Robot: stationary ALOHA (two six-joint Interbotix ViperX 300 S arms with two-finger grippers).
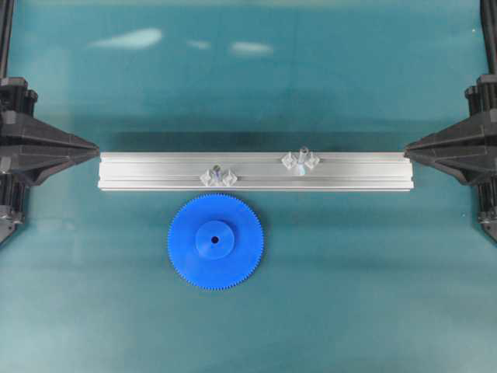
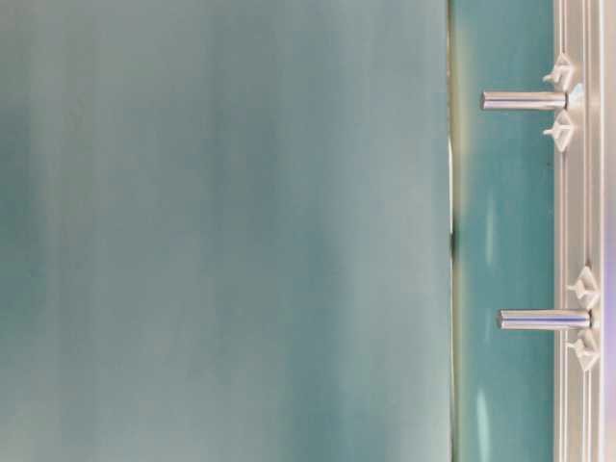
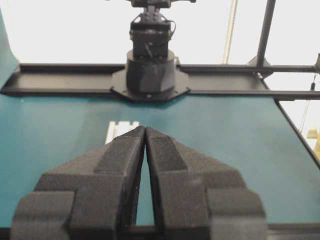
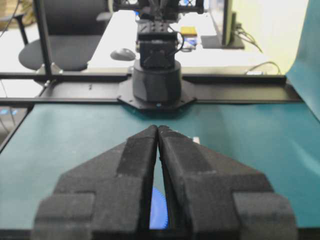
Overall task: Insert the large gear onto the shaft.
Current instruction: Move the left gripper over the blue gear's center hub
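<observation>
Two black foam-padded grippers, left [image 1: 97, 148] and right [image 1: 406, 150], sit pinched closed and empty at either end of the long silver aluminium rail [image 1: 256, 183]. The big blue toothed plastic gear [image 1: 215, 242] lies flat on the teal mat [image 1: 349, 295] just in front of the rail, hub up. The small silver metal shaft [image 1: 302, 153] seems to stand upright on the rail, right of a lower clear cluster [image 1: 218, 176]; no writing is legible.

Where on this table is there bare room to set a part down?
Free: the mat beyond the rail, and the mat either side of the large gear. Crowded: the strip between gear and rail, and around the shaft.
</observation>
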